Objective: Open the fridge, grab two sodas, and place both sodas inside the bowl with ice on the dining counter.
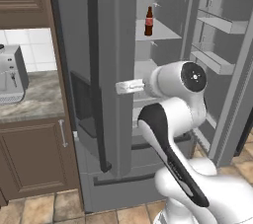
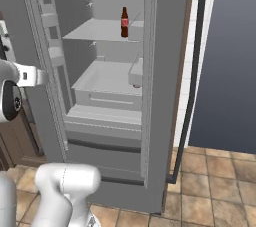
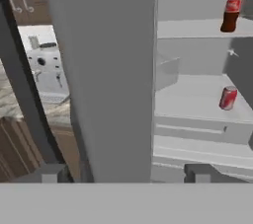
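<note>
We see the bottle (image 3: 232,7) clipped at its cap by the hand view's top edge; the fridge's (image 2: 162,96) open door mostly hides the can (image 2: 136,85) in the right base view.

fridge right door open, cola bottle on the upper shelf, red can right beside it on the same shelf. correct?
Not quite. The fridge is open and the cola bottle stands on the upper shelf, but the red can sits on the shelf below it, as the hand view shows.
</note>
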{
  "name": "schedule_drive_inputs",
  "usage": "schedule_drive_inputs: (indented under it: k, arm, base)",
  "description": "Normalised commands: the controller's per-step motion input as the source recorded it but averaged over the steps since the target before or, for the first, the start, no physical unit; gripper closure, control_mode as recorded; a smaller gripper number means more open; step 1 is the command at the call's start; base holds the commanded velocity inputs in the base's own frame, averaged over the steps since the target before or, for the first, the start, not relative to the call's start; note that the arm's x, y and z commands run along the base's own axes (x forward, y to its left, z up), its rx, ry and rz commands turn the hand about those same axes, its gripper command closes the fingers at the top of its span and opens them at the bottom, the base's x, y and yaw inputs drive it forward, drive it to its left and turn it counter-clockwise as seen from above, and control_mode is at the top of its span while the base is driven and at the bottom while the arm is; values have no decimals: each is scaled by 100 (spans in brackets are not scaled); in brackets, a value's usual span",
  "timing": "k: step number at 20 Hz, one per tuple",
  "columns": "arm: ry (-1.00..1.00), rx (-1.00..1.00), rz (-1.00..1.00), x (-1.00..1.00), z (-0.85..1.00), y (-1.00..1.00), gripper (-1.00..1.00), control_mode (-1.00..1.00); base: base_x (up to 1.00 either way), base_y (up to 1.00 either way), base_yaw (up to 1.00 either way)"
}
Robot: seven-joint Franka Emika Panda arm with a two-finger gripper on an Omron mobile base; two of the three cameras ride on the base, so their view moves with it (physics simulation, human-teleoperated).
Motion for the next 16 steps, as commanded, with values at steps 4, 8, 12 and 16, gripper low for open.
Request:
schedule_drive_inputs:
  k: [4, 8, 12, 16]
  arm:
    - [17, 17, -12, -14, 14, -83, -100, -100]
    - [26, 22, -1, 56, 2, -36, -100, -100]
    - [28, 24, 0, 82, 0, 0, -100, -100]
    - [27, 20, 0, 58, -4, 2, -100, -100]
  base:
    - [0, 0, 0]
    - [0, 0, 0]
    - [0, 0, 0]
    - [0, 0, 0]
